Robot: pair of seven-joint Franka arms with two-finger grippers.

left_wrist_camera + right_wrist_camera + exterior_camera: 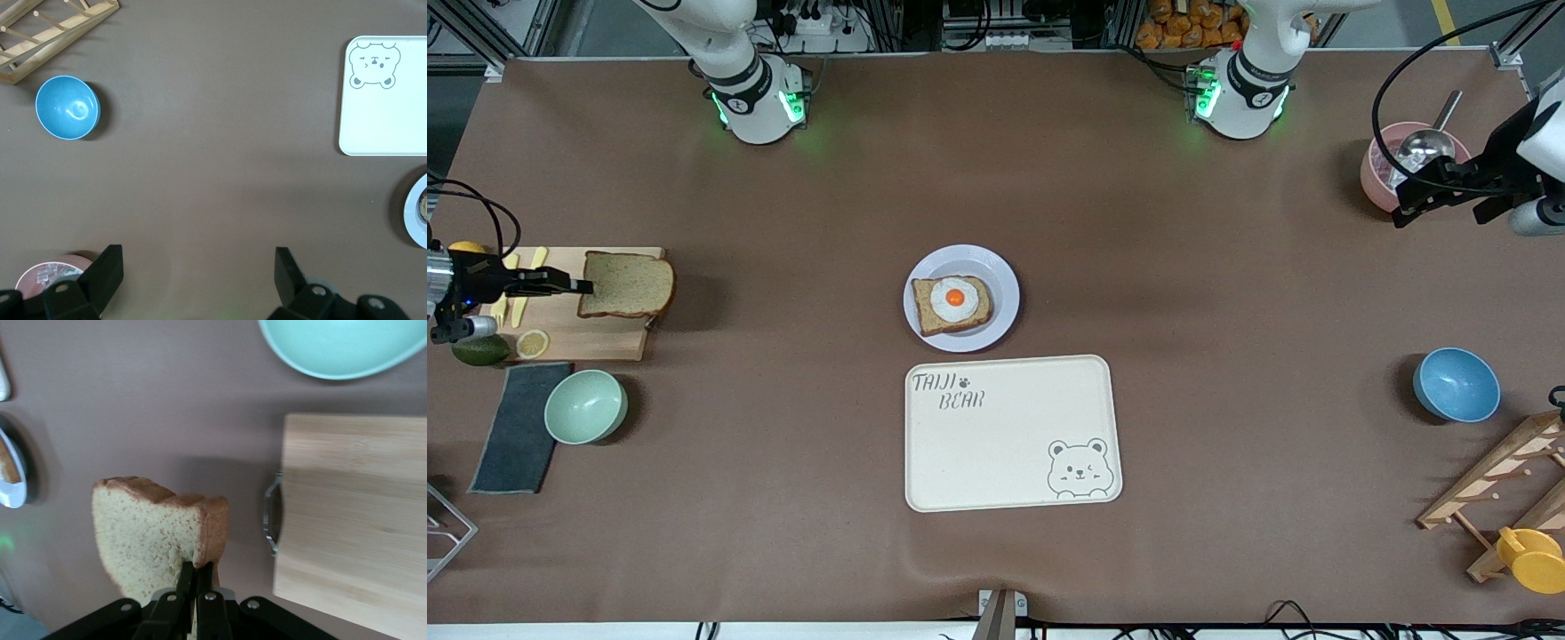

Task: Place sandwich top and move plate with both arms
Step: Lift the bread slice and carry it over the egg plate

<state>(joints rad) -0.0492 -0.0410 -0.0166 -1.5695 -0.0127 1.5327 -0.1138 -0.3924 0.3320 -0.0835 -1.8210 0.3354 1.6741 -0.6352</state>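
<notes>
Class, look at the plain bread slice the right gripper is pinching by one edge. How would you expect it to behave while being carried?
The sandwich top, held by the shut right gripper over the cutting board, probably weighs little. It juts out flat from one pinched edge, so it seems fairly stiff, though it may sag or tear.

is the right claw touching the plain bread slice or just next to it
Touching. The right wrist view shows the right claw shut on the sandwich top, its fingers pinching the slice's edge and holding it up over the table beside the cutting board.
</notes>
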